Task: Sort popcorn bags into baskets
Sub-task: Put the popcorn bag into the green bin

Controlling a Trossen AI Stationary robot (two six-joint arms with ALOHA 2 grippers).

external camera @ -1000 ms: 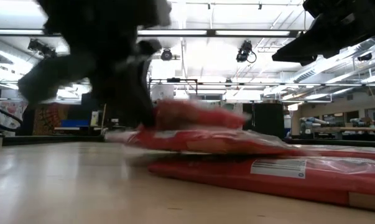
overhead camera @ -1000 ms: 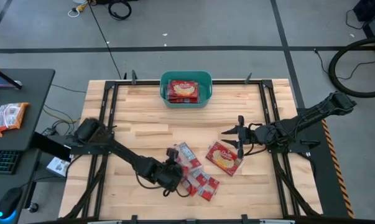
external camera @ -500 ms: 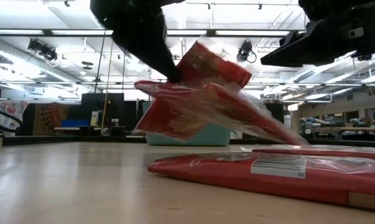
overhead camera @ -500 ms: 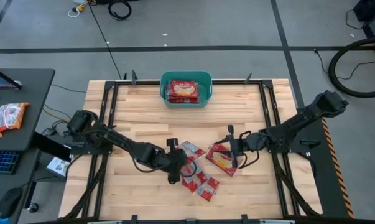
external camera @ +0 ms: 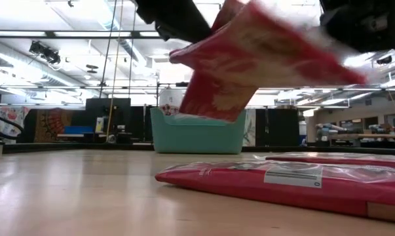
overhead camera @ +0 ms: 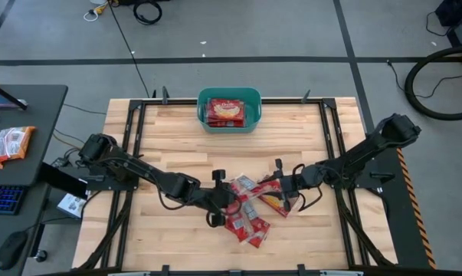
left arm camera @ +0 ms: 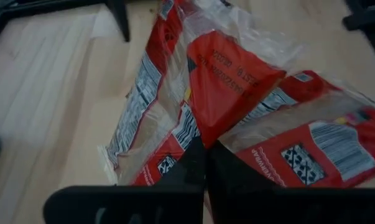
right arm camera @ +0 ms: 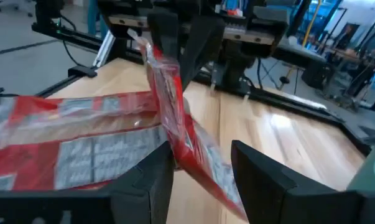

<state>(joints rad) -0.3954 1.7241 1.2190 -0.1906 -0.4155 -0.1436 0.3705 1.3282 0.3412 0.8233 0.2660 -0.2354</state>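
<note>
Left gripper [overhead camera: 224,201] at table centre, fingers clamped on a red bag [external camera: 249,52] raised off the table. Right gripper [overhead camera: 280,184] just right of it, fingers parted around the far end of that same bag [right arm camera: 175,118], not closed on it. Other bags [overhead camera: 250,225] lie flat on the near table. Teal basket [overhead camera: 204,103] at far centre edge, bags stacked [overhead camera: 227,111] inside

Grey concrete floor [overhead camera: 292,31], dark desk [overhead camera: 31,115] at left, ceiling strip lights [external camera: 184,34].
</note>
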